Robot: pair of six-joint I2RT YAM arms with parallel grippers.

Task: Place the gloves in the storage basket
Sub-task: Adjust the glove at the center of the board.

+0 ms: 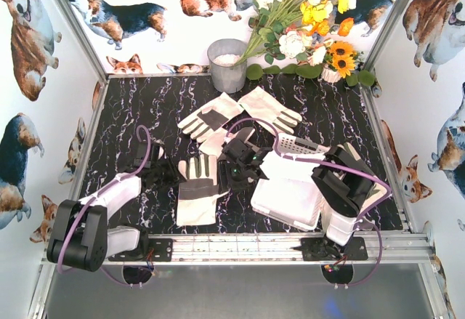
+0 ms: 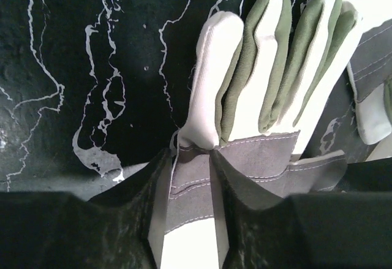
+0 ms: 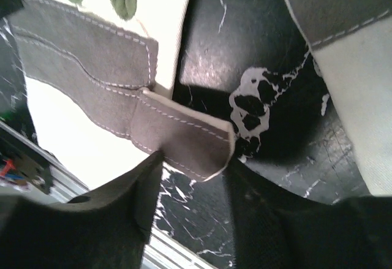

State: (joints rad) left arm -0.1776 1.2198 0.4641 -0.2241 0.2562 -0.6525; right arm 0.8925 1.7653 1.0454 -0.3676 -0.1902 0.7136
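A cream-white glove [image 1: 196, 188] with a grey palm patch lies palm up near the table's front, fingers pointing away. My left gripper [image 1: 168, 172] pinches its left edge at the base of a finger; in the left wrist view the jaws [image 2: 191, 152] pucker the grey patch [image 2: 257, 159]. My right gripper [image 1: 234, 174] is at the glove's right side, and its jaws [image 3: 195, 157] press both sides of the grey thumb [image 3: 184, 137]. Three more gloves [image 1: 211, 120] [image 1: 270, 108] lie further back. The white storage basket [image 1: 299, 144] stands on the right with white fabric in it.
A grey metal bucket [image 1: 227, 65] and a bunch of flowers [image 1: 305, 21] stand at the back. Walls printed with dogs close in the black marbled table [image 1: 145, 108]. A metal rail [image 1: 240, 246] runs along the near edge. The right arm reaches across the basket.
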